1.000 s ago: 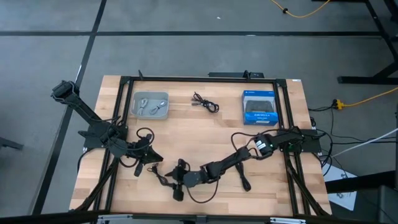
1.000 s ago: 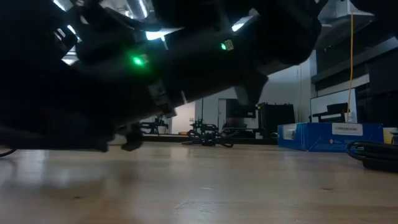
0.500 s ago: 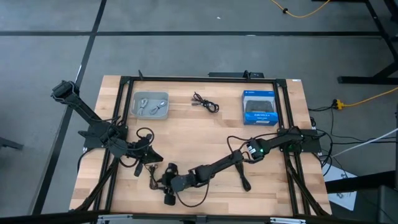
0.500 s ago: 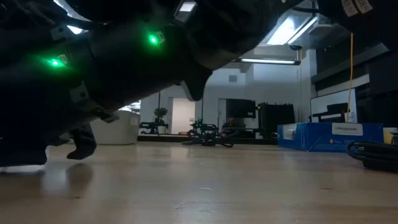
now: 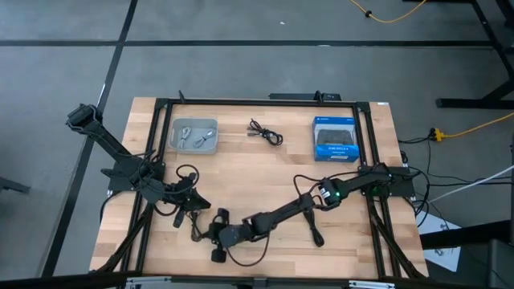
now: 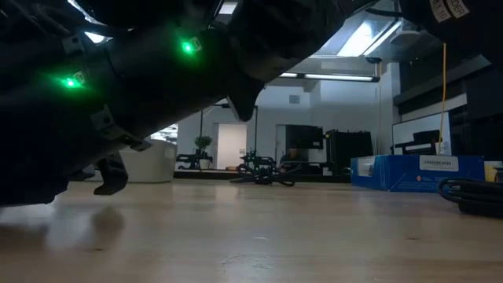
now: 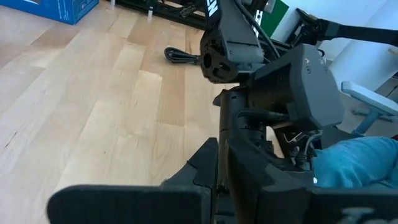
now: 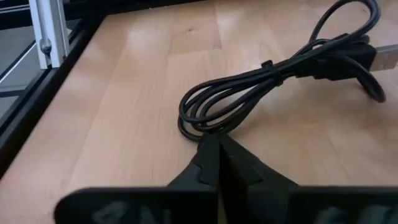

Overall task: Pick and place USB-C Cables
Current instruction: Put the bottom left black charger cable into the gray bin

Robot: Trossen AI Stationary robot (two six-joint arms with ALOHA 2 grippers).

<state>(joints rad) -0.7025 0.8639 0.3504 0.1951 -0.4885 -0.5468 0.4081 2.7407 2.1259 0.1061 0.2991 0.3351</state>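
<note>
A black USB-C cable bundle (image 8: 280, 68) lies on the wood near the table's front left. My right gripper (image 8: 214, 142), reaching across from the right (image 5: 206, 234), is shut just short of the bundle's looped end. My left gripper (image 7: 219, 163) is shut and holds nothing; it hovers just beside the right gripper, toward the left (image 5: 193, 207). Another black cable (image 5: 266, 132) lies at the far middle. A grey tray (image 5: 210, 148) at the far left holds pale cables (image 5: 189, 134). A further black cable (image 5: 316, 232) lies under my right arm. My right gripper has the looped end (image 8: 194, 127) of the black bundle just beyond its two fingertips. The fingers come in low from the table's right, along the bundle's length. The bundle lies slack on the table.
A flat blue box (image 5: 336, 139) sits at the far right. A black metal frame (image 5: 152, 160) runs around the table's edges. Bare wood stretches across the middle between the arms and the far row of things.
My right gripper has travelled toward the table's left edge, low over the wood, up to the black cable bundle at the front left. The bundle has stayed where it was.
</note>
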